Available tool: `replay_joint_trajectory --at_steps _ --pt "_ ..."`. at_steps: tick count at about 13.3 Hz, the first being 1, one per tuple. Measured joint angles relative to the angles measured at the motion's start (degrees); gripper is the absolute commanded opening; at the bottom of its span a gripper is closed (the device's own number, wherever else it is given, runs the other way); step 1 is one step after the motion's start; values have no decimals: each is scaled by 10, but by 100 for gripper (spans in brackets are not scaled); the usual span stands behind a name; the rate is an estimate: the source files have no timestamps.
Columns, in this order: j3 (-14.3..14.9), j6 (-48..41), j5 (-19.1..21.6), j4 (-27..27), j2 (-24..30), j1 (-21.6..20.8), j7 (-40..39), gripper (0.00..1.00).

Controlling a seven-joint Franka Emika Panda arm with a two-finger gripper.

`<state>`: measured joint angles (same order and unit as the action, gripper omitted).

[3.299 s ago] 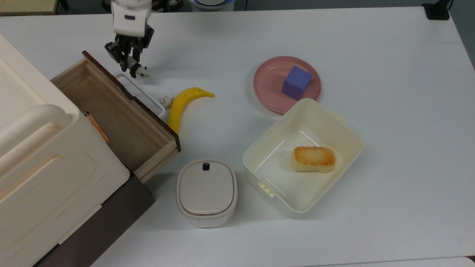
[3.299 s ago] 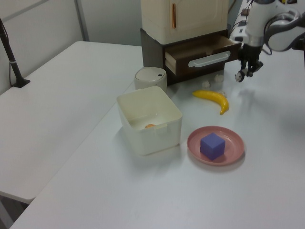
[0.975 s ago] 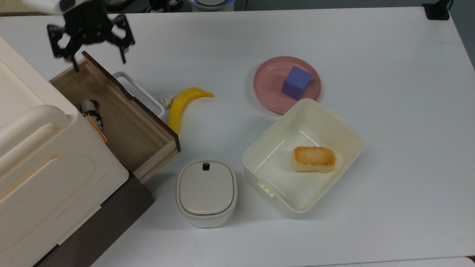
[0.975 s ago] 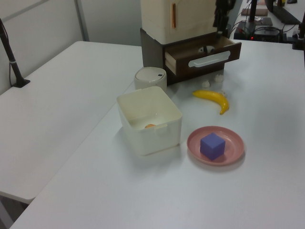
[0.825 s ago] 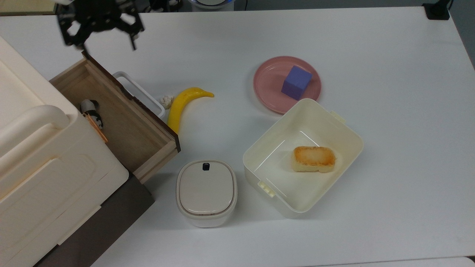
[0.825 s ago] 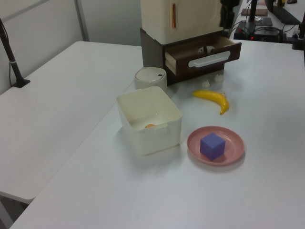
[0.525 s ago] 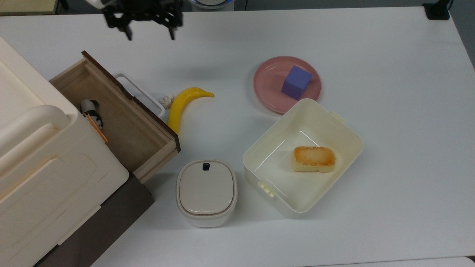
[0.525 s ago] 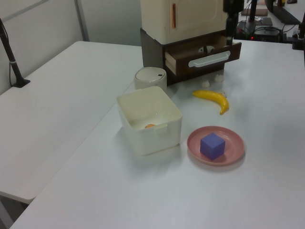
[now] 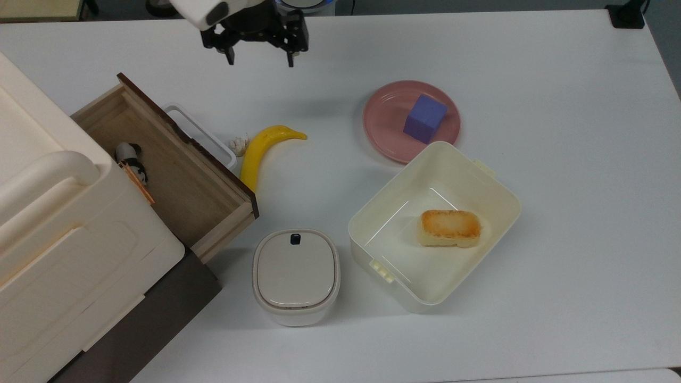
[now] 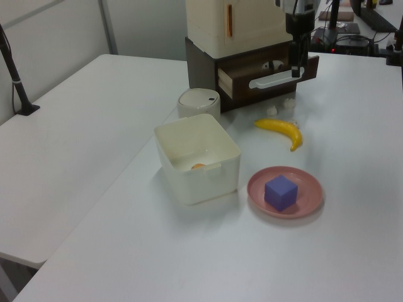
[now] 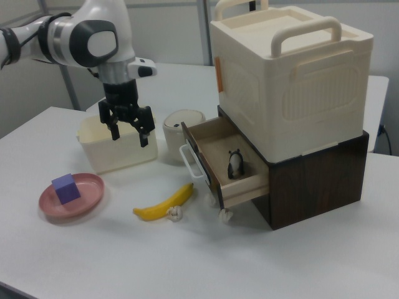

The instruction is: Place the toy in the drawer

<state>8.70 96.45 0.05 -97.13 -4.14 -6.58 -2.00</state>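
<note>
Black-and-white toy (image 9: 131,160) stands inside the drawer (image 9: 175,175), against its rear. Tool (image 9: 259,57), fingers spread and empty, hovers beyond the drawer's dark front.

Top view overhead; left, right views oblique, opposite sides; drawer (image 9: 175,170) shared.

The toy (image 9: 131,158), a tiny black-and-white panda, is seen inside the drawer (image 9: 175,175), upright near the back. The drawer is pulled open. It is made of light wood, with a dark brown front and a white loop handle (image 9: 205,135).
</note>
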Motion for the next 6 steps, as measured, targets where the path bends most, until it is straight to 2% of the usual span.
replay_joint_trajectory --at_steps 3,6 --pt "2 34 0 1 3 -14 -22 100" --pt "9 54 0 1 3 -8 5 100"
